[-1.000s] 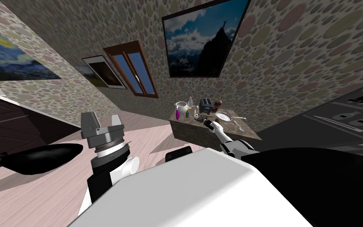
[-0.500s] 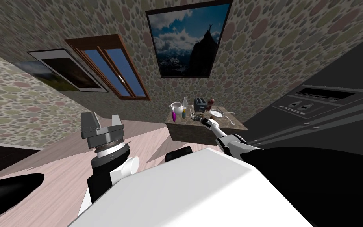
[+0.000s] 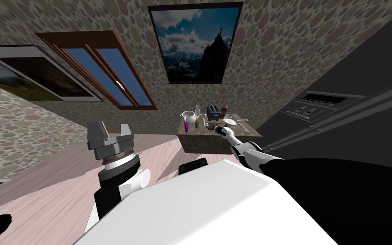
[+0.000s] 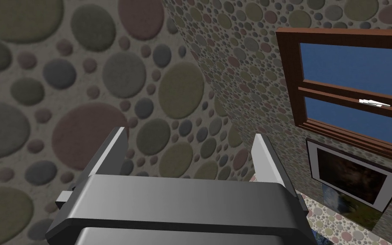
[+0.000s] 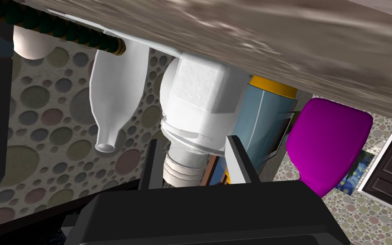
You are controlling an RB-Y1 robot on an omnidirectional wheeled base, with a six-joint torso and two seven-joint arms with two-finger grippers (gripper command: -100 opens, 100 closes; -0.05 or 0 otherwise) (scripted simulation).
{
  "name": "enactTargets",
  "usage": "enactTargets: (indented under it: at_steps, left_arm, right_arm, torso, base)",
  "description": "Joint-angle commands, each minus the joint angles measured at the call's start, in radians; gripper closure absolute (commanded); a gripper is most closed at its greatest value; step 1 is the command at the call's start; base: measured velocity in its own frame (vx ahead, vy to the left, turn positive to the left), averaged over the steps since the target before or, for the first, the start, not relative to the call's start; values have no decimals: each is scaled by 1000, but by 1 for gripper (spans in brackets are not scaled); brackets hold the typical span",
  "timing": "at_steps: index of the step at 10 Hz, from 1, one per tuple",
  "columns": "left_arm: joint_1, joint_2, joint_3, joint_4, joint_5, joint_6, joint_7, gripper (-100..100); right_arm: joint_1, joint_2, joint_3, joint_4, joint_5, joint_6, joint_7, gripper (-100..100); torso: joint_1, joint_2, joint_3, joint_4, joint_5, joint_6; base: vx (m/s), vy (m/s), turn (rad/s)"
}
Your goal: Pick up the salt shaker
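Head view has swung over the last second. The tabletop slid toward frame centre and shrank a bit, and the window and picture came round with it. The whole frame shifted together, so that's my base or torso moving, not the things. The right arm kept its reach, and the right end effector is still in among the items on the tabletop. My read: approach is over, this is the grasp stage, no lift yet.

Right wrist view is rolled upside down. Shaker: white, blocky body, ridged narrow end. Its base sits on the tabletop, so it's upright. Long axis is square to the tabletop, with the narrow end pointing away from it, into the throat of the end effector. Fingers are pulled in well under open spacing, one each side of the ridged end. Looks clamped on it, though contact on the darker finger's side is hard to confirm.

Neighbours are close: bottle beside one finger, blue container just behind the other, purple thing beyond that. A straight lift along the axis should clear them, I'd guess.

Left end effector is idle, raised by the chest, fingers spread wide.
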Motion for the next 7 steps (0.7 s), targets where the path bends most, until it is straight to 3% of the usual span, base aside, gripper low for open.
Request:
enactTargets:
  at_steps: [1, 3, 4, 5, 7]
  left_arm:
    - [0, 0, 0, 0, 0, 0, 0, 0]
    - [0, 0, 0, 0, 0, 0, 0, 0]
    - [0, 0, 0, 0, 0, 0, 0, 0]
    - [0, 0, 0, 0, 0, 0, 0, 0]
    - [0, 0, 0, 0, 0, 0, 0, 0]
  right_arm:
    - [0, 0, 0, 0, 0, 0, 0, 100]
    - [0, 0, 0, 0, 0, -1, 0, 100]
    - [0, 0, 0, 0, 0, -1, 0, 0]
    - [50, -6, -15, -50, -40, 49, 6, 100]
    - [61, -6, -15, -63, -40, 56, 6, 100]
  torso:
    - [0, 0, 0, 0, 0, 0]
    - [0, -1, 0, 0, 0, 0]
    - [0, -1, 0, 0, 0, 0]
    - [0, -1, 0, 0, 0, 0]
    - [-6, 1, 0, 0, -2, -1]
  base:
    - [0, 0, 0]
    - [0, 0, 0]
    - [0, 0, 0]
    - [-67, -63, 287]
    - [-52, -81, 269]
